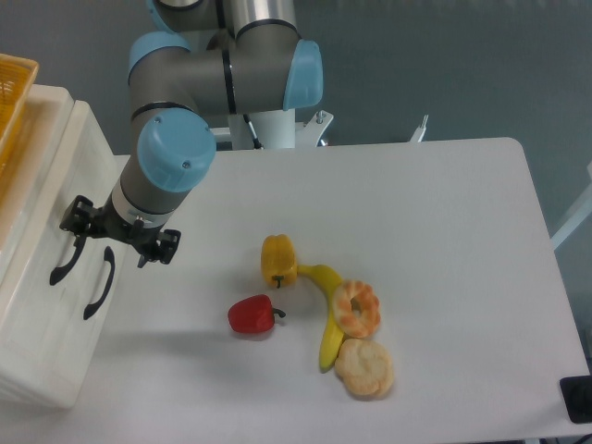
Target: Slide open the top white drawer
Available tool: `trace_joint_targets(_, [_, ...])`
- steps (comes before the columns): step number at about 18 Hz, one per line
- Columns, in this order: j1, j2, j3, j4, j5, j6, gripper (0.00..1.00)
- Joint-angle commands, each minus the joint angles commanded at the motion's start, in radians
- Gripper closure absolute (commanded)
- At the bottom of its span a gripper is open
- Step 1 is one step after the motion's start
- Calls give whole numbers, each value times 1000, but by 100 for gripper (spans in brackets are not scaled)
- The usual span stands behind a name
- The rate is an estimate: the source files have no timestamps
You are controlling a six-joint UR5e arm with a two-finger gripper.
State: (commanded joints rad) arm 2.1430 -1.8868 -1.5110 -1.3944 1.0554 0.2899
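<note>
Now, viewed from above, a grey robot arm with light blue joint caps reaches down to the left side of a white surface [416, 213]. Its black tool [117, 236] sits right in front of a cream-white drawer cabinet [42, 370] at the left edge. The tool overlaps the upper end of the curved black handle [67, 264] on the top white drawer [37, 231], which appears closed. The tool's fingers are spread wide open, but it cannot be told from this angle whether they touch the handle. A second black handle [98, 287] sits just to the right, on the lower drawer. A yellow-orange basket [14, 83] rests on top of the cabinet. Near the middle of the surface lie a yellow pepper [278, 260], a red pepper [252, 314], a banana [327, 314], a glazed doughnut [356, 308] and a round biscuit [363, 367].
</note>
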Motion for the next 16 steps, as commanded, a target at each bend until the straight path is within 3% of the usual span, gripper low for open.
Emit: trace_joint_targets(16, [-23,-20,-8,5,9,2,0])
